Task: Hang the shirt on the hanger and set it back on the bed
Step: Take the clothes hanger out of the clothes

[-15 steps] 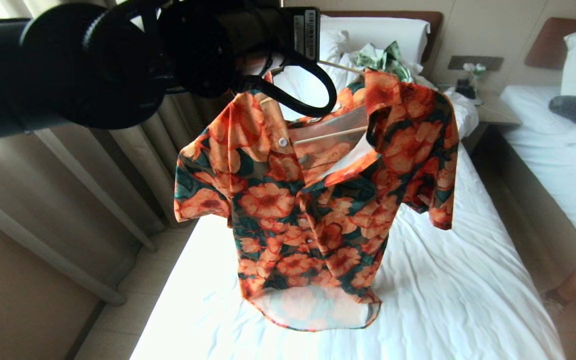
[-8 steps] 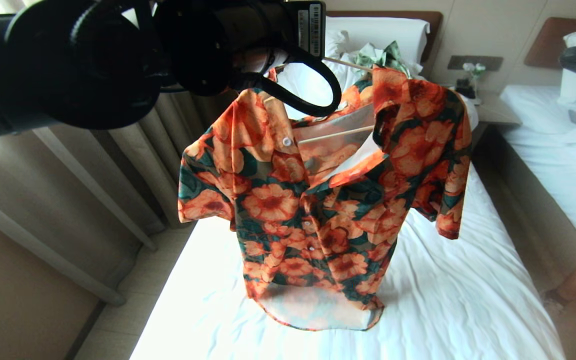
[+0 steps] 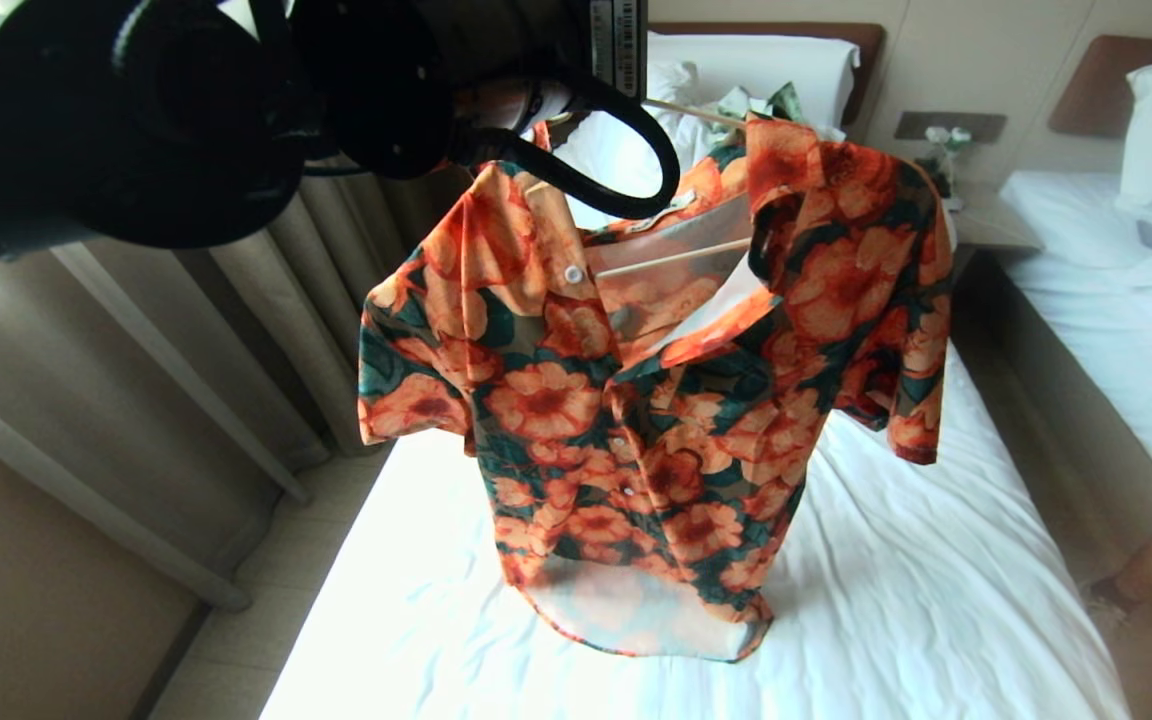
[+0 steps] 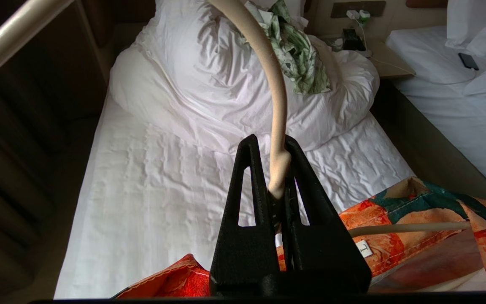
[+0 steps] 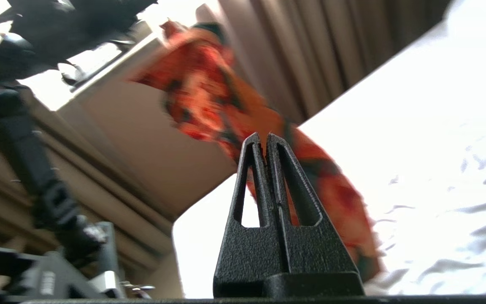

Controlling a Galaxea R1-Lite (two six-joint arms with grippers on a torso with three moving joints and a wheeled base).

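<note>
Left end effector (image 4: 277, 169) is pinched tight on the hanger (image 4: 274, 105) right at the base of its hook, so the shirt (image 3: 656, 400) hangs over the bed (image 3: 896, 560) with its hem just brushing the sheet. Right end effector (image 5: 267, 141) is shut, empty, off to the side. I'd lower slow and lay it flat on the bare sheet, short of the bunched duvet (image 4: 226, 76) and that green leafy garment (image 4: 302, 59), then let go.
</note>
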